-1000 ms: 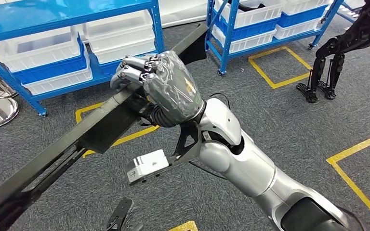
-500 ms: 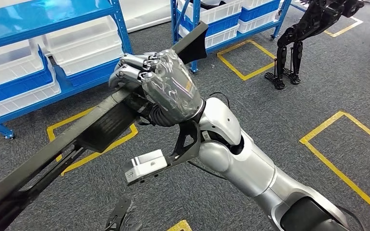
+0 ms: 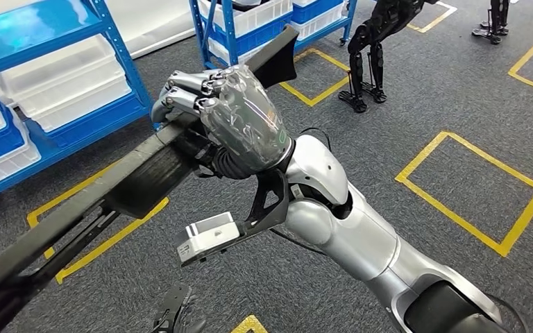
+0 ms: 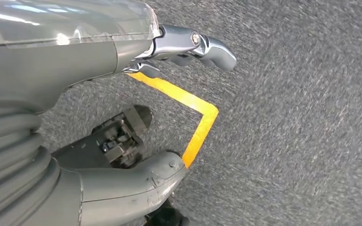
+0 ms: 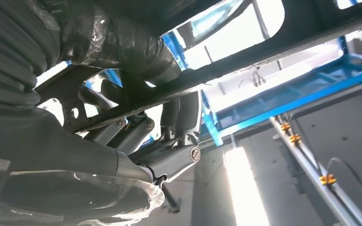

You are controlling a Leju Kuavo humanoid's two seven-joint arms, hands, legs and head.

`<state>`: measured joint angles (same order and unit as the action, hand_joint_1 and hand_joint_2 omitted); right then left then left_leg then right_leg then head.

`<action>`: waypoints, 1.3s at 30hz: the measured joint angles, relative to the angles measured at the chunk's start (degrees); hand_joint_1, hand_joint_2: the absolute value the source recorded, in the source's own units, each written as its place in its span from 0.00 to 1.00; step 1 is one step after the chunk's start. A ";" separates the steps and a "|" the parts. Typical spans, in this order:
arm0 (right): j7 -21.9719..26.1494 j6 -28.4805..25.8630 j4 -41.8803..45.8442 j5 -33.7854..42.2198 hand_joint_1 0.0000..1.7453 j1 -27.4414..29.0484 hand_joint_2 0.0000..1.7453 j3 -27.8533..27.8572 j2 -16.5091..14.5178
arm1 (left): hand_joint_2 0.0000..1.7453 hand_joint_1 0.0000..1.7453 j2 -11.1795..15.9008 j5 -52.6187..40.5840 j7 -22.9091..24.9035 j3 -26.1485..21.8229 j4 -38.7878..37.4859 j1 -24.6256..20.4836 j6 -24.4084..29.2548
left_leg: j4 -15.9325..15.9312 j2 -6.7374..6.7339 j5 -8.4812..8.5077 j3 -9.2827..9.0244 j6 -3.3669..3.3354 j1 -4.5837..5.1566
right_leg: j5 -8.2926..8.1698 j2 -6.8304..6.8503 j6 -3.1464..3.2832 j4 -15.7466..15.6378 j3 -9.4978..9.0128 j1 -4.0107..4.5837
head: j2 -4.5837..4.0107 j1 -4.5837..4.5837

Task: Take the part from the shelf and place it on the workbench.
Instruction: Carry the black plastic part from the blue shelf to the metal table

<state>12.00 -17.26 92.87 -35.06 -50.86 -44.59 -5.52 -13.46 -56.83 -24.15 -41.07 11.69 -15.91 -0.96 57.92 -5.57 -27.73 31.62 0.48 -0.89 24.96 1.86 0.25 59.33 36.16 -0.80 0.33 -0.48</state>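
The part [image 3: 132, 173] is a long black bar with a frame at its lower end, running from the bottom left up to the top middle of the head view. My right hand [image 3: 232, 121] grips it around the middle, fingers wrapped over the top and holding it above the carpet. From the right wrist view, the bar [image 5: 273, 52] crosses overhead with the right hand's fingers [image 5: 179, 155] curled around it. My left hand [image 4: 52, 61] hangs over the grey floor, thumb and fingers apart with nothing between them.
Blue shelves with white bins [image 3: 62, 76] stand at the left, and another blue rack [image 3: 250, 21] at the top. Black robot legs [image 3: 368, 48] stand near it. Yellow tape squares [image 3: 472, 187] mark the grey carpet to the right.
The whole scene has slid to the left, so the camera has turned right, away from the shelves. My right hand keeps the same grip on the part.
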 joint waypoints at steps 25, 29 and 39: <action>2.86 -1.27 -1.62 1.52 1.00 2.39 1.00 -0.22 -1.37 | 1.00 0.00 1.12 3.16 -2.14 -1.07 0.01 0.15 0.80 | -0.45 1.40 1.68 0.87 -1.83 0.17 | 0.97 0.28 -2.34 4.18 1.87 -0.73 | 0.00 0.16; 3.38 -1.92 -2.21 1.92 1.00 2.64 1.00 -0.55 -1.92 | 1.00 0.00 1.45 3.33 -3.22 -1.25 0.04 0.65 0.48 | 0.47 -0.29 0.95 0.90 -0.56 0.41 | 0.25 0.29 -0.68 0.80 0.30 -0.15 | 0.00 0.13; 3.52 -2.32 -3.27 1.38 1.00 3.23 1.00 -1.47 -3.09 | 1.00 0.00 2.11 3.17 -3.05 -1.43 0.04 1.84 0.36 | 11.12 6.04 -3.06 5.53 -0.45 -0.22 | -0.69 -5.91 1.29 0.40 0.64 0.30 | 0.00 0.13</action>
<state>15.52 -19.57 89.60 -33.68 -47.63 -46.06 -8.61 -11.35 -53.66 -27.20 -42.50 11.74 -14.07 -0.60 69.04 0.47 -30.79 37.15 0.03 -1.11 24.27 -4.05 1.54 59.73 36.79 -0.50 0.33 -0.36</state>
